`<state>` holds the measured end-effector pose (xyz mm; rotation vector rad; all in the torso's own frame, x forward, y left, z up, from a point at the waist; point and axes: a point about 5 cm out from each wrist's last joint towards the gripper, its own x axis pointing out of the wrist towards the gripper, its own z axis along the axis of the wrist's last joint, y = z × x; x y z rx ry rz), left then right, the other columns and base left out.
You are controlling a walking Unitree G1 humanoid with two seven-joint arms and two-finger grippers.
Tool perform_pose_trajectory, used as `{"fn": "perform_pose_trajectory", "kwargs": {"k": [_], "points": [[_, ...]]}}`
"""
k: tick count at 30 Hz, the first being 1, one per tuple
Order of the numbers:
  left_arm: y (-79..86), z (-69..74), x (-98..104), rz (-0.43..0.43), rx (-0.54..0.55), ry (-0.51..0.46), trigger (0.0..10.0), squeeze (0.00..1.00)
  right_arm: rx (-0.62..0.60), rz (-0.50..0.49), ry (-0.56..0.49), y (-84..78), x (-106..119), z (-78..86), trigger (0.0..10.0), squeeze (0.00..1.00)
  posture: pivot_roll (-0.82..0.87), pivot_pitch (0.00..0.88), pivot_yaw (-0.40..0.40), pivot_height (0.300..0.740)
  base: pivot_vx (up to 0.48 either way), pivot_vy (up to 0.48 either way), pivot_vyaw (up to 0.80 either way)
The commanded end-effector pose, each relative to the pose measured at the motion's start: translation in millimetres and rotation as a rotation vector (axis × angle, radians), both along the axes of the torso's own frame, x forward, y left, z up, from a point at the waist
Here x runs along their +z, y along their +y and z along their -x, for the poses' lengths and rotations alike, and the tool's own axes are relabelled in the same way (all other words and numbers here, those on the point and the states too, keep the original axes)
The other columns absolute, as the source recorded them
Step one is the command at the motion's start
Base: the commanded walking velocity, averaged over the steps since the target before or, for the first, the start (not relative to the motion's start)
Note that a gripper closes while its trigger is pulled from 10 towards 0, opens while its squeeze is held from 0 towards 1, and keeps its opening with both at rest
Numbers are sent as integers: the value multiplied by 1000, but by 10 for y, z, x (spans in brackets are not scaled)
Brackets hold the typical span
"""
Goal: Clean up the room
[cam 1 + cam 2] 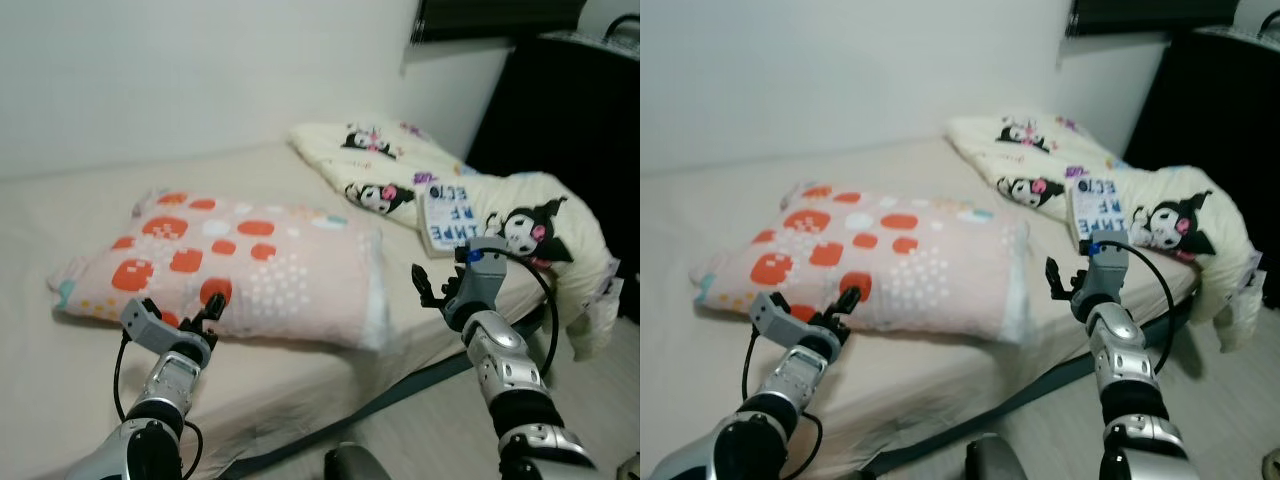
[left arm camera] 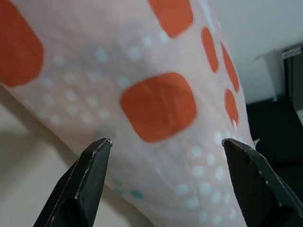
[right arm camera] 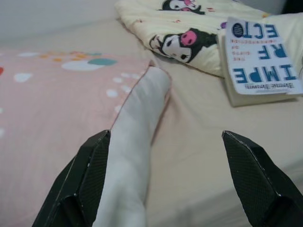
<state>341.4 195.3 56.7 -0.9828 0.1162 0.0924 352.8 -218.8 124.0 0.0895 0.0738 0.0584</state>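
Observation:
A pink pillow (image 1: 240, 265) with orange patches and white dots lies on the beige bed (image 1: 120, 190). My left gripper (image 1: 207, 311) is open at the pillow's near edge, its fingertips (image 2: 97, 161) just off the fabric (image 2: 161, 104). My right gripper (image 1: 428, 283) is open too, hovering beside the pillow's right end (image 3: 135, 127). A white book (image 1: 447, 216) with blue letters lies on the bed to the right, against a cream cartoon-print blanket (image 1: 520, 215) that hangs over the bed's corner.
A white wall (image 1: 200, 70) runs behind the bed. Dark furniture (image 1: 570, 110) stands at the far right. The bed's front edge (image 1: 400, 385) drops to a light floor beside my right arm.

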Motion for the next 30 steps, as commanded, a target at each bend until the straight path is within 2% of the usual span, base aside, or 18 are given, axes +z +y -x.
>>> {"fn": "perform_pose_trajectory", "kwargs": {"k": [1,2,5,8,9,15,16,17,19,20,22,25,26,27,28,30], "points": [[29,-3,11,18,7,-6,10000,0,13,-18,4,31,8,6,10000,0,-128,178,-59,591,0,0,0],[-41,-59,74,27,-9,-24,10000,0,23,-33,-28,58,122,-7,10000,0,-125,198,-62,581,0,0,0],[-81,-68,78,32,-19,-24,10000,0,29,-42,-44,78,183,-2,10000,0,-124,213,-65,576,0,0,0],[-126,-64,60,33,-32,-16,10000,0,40,-50,-60,110,255,-3,10000,0,-128,232,-66,571,0,0,0],[-160,-20,-9,28,-42,7,10000,0,63,-55,-89,178,383,17,10000,0,-133,258,-71,561,0,0,0],[-122,28,-60,85,-15,6,10000,0,92,-58,-112,234,545,72,10000,0,-146,291,-79,541,0,0,0],[-134,1,-12,123,-18,-34,10000,0,98,-58,-114,236,572,87,10000,0,-150,302,-84,536,0,0,0],[-134,1,-12,123,-18,-34,10000,0,98,-58,-114,236,572,87,10000,0,-150,302,-84,536,0,0,0],[-136,-83,147,223,-14,-146,10000,0,105,-56,-102,238,564,101,10000,0,-157,307,-87,526,0,0,0],[-136,-83,147,223,-14,-146,10000,0,105,-56,-102,238,564,101,10000,0,-157,307,-87,526,0,0,0],[-143,-150,295,299,-21,-249,10000,0,108,-52,-87,242,540,125,10000,0,-158,316,-95,516,0,0,0],[-159,-184,378,337,-37,-304,10000,0,113,-52,-80,255,535,139,10000,0,-159,317,-96,511,0,0,0],[-178,-213,469,371,-59,-370,10000,0,120,-52,-72,273,537,158,10000,0,-167,324,-97,506,0,0,0],[-178,-213,469,371,-59,-370,10000,0,120,-52,-72,273,537,158,10000,0,-167,324,-97,506,0,0,0],[-198,-229,558,412,-90,-445,10000,0,127,-46,-64,291,531,176,10000,0,-163,327,-97,501,0,0,0],[-198,-229,558,412,-90,-445,10000,0,127,-46,-64,291,531,176,10000,0,-163,327,-97,501,0,0,0]]}}
